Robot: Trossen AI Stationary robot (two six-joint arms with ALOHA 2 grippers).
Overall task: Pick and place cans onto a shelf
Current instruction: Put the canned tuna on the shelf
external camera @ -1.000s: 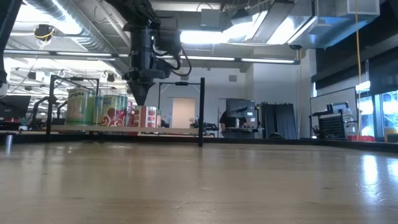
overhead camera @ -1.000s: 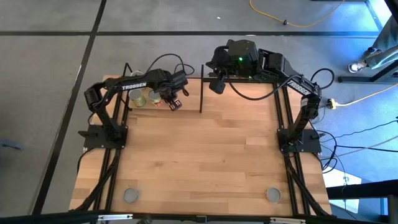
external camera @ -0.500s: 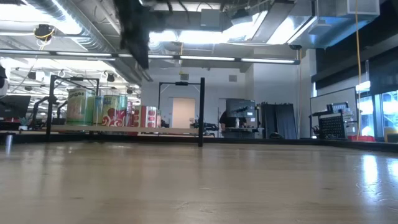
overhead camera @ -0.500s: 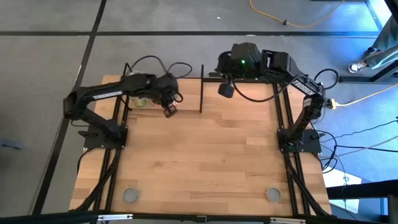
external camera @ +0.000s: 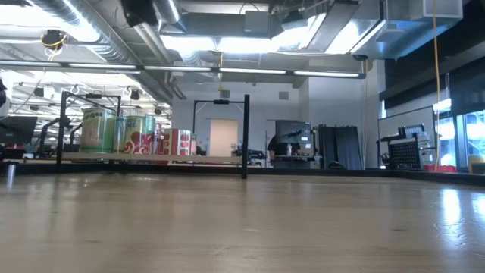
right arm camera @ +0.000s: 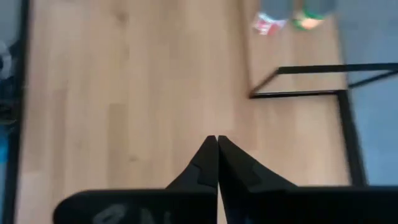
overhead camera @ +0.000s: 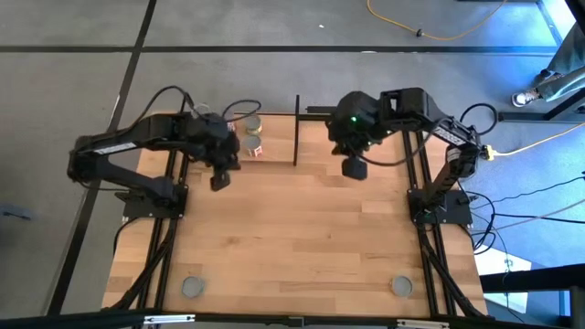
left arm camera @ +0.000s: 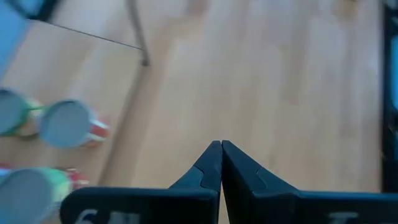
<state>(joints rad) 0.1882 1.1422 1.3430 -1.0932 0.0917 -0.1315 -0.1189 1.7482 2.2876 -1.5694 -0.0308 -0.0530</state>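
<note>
Standing upright on the shelf (external camera: pixel 151 158), cans (external camera: pixel 136 134) (both end effectors clenched, empty).

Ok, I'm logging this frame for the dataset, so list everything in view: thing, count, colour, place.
cans: at least four showing, grey tops, green, yellow and red labels, on the shelf's left part
shelf: one, light wood with black rods, along the table's far edge
table: one, light wood
discs: two, grey, at the table's near corners
cables: yellow, on the floor beyond the table
left gripper: shut, empty, above the table just in front of the cans
right gripper: shut, empty, above the table's far right part
</note>
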